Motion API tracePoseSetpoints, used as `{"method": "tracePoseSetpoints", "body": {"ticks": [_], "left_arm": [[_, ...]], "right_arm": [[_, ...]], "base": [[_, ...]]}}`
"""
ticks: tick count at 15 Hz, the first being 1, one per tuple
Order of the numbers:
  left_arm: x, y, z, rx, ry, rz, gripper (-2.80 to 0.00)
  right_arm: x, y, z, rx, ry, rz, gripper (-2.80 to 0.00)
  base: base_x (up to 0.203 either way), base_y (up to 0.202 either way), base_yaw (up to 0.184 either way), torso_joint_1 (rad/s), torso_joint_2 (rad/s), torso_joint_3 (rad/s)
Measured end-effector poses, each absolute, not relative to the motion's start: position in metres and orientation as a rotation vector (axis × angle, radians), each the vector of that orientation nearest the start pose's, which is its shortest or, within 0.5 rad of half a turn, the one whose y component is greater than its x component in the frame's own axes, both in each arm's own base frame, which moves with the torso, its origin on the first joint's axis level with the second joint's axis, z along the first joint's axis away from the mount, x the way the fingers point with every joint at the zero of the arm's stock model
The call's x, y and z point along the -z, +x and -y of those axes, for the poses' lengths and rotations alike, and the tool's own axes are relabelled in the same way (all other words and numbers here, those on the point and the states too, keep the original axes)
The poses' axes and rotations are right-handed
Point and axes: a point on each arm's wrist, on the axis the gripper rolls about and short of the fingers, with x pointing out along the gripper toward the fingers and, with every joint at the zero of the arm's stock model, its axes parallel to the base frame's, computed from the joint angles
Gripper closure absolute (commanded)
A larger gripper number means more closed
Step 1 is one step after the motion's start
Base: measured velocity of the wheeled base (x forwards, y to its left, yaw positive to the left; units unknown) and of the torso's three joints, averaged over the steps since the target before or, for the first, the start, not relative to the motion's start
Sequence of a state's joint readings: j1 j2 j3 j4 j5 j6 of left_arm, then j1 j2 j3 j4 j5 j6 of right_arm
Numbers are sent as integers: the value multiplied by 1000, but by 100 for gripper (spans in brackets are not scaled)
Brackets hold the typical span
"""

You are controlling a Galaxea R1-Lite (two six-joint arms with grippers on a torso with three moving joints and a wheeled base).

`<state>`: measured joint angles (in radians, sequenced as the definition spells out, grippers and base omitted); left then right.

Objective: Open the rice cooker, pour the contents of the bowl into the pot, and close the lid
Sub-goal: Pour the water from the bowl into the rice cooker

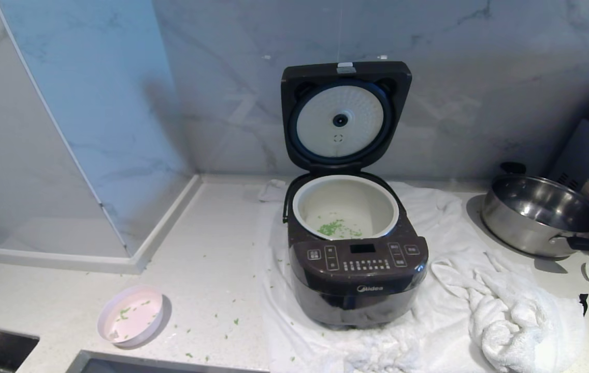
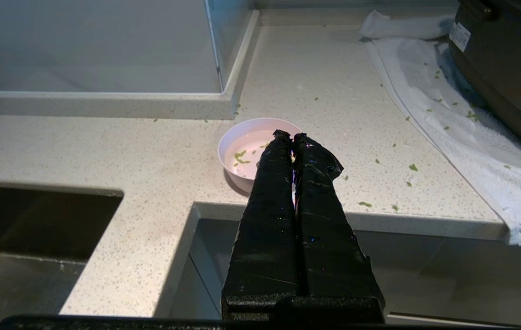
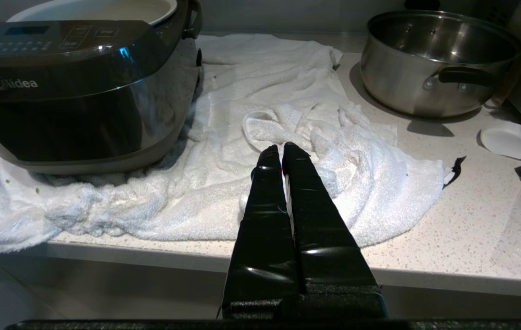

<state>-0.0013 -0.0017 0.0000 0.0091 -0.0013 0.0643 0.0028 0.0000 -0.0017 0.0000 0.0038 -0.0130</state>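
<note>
My left gripper (image 2: pixel 292 135) hangs off the counter's front edge with its black fingers pressed together and nothing between them, pointing toward the bowl (image 1: pixel 129 315). My right gripper (image 3: pixel 283 149) hangs the same way in front of the counter (image 1: pixel 206 243), fingers pressed together and empty, pointing at the bunched towel (image 1: pixel 501 305). Neither arm shows in the head view. The cooker (image 1: pixel 359 269) stands on the towel at the middle of the counter, its control panel toward me. The lid (image 1: pixel 345 114) stands up against the marble wall, its white dimpled plate facing me. The pot (image 1: pixel 345 204) sits in the cooker's body, and the contents (image 1: pixel 336 228) lie as a small patch of green bits on its bottom, toward the front. The bowl rests upright on the bare counter, well to the left of the cooker and near the front edge, with only a few green bits clinging inside. More green bits are scattered on the counter between bowl and cooker and on the towel's left part. A steel pan (image 1: pixel 540 215) with black handles stands to the right of the cooker, beyond the towel.
</note>
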Motion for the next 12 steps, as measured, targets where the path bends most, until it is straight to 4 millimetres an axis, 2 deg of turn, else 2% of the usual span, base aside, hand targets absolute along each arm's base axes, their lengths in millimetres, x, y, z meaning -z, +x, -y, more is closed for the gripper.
{"method": "tracePoseSetpoints", "body": {"ticks": [6,12], "left_arm": [[-74,-23,0,6,60,-8,0],[-74,-23,0,5,61,-8,0]], "right_arm": [[-76,-23,0,-7,-13,2,0],[-76,-23,0,-7,-13,2,0]], "base": [[9,0,0,0,-1,-1],[191,0,3,2,2,2]]}}
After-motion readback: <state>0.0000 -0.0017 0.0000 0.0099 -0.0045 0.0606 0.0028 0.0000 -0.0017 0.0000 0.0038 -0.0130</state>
